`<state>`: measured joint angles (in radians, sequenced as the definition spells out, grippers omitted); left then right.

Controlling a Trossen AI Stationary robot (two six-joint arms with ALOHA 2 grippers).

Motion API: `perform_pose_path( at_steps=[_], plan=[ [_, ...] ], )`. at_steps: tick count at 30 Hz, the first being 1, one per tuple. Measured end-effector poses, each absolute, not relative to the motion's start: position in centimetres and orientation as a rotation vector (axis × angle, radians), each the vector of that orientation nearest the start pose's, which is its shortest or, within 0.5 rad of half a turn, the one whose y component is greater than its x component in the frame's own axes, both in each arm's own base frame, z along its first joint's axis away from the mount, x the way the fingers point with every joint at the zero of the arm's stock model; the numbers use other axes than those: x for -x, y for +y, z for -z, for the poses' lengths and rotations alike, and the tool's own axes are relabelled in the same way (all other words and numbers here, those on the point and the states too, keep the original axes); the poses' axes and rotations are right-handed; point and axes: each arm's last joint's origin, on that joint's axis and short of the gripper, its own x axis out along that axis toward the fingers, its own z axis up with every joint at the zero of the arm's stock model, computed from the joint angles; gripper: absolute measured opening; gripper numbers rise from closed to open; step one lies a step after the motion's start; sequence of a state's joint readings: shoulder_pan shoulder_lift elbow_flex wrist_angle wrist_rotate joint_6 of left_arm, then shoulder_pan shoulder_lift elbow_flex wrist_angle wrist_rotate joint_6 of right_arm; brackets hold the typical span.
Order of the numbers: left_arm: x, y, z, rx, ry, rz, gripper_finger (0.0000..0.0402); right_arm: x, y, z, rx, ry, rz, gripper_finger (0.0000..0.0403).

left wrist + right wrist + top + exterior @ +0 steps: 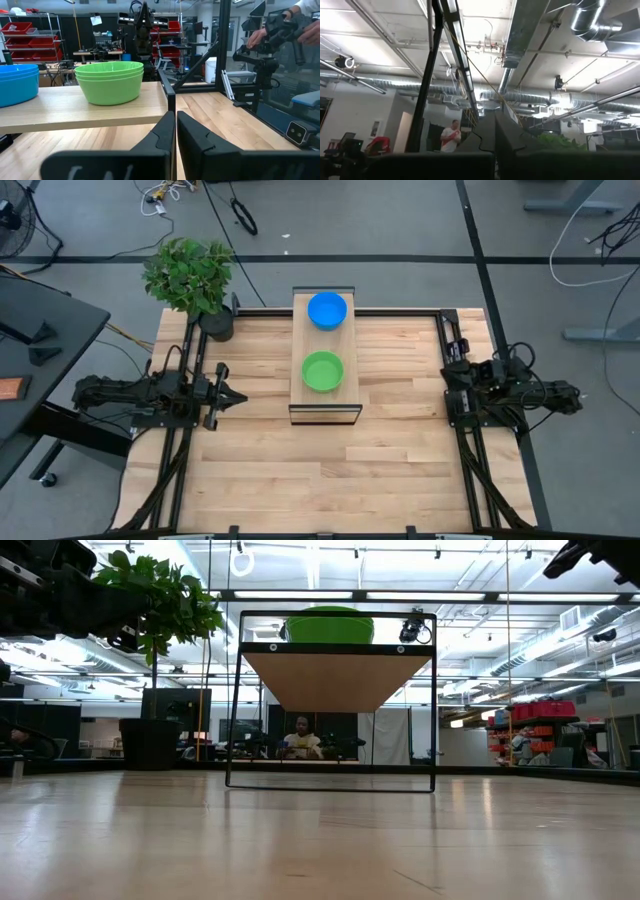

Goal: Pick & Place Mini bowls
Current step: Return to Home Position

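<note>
Two stacks of mini bowls stand by their bases on a raised wooden shelf at the table's middle. The green stack is on the near half, the blue stack on the far half. In the left wrist view the green stack and the blue stack both show. The low view shows only the green stack. My left gripper is shut and empty, well above the table left of the shelf, pointing at it. My right gripper is shut and empty; its arm is folded at the right edge, pointing up.
The shelf stands on a black wire frame with open space under it. A leafy plant in a dark pot sits at the far left corner. People show in the room beyond; a person's hands are beyond the right edge.
</note>
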<state>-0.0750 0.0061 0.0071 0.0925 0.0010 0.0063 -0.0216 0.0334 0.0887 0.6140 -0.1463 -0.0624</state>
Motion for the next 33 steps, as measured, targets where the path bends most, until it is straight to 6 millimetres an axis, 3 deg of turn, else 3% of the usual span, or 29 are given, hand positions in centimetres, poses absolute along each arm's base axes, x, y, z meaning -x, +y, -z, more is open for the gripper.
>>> perform_pose_path(
  at_steps=[15, 20, 27, 33],
  plan=[
    [-9.7, -0.7, -17.4, -0.003, -0.094, 0.076, 0.0023, -7.0, 0.2, -24.5, 0.11, -0.673, -0.08, 0.0],
    [-9.7, -0.7, -17.4, -0.003, -0.094, 0.076, 0.0023, -7.6, 0.2, -22.7, 0.112, -0.677, -0.081, 0.0],
    [-9.7, -0.7, -17.4, -0.003, -0.094, 0.076, 0.0023, -7.6, 0.2, -22.7, 0.108, -0.666, -0.08, 0.0],
    [-9.7, -0.7, -17.4, -0.003, -0.094, 0.076, 0.0023, -8.2, 0.2, -21.8, 0.099, -0.551, -0.081, 0.0]
  ],
)
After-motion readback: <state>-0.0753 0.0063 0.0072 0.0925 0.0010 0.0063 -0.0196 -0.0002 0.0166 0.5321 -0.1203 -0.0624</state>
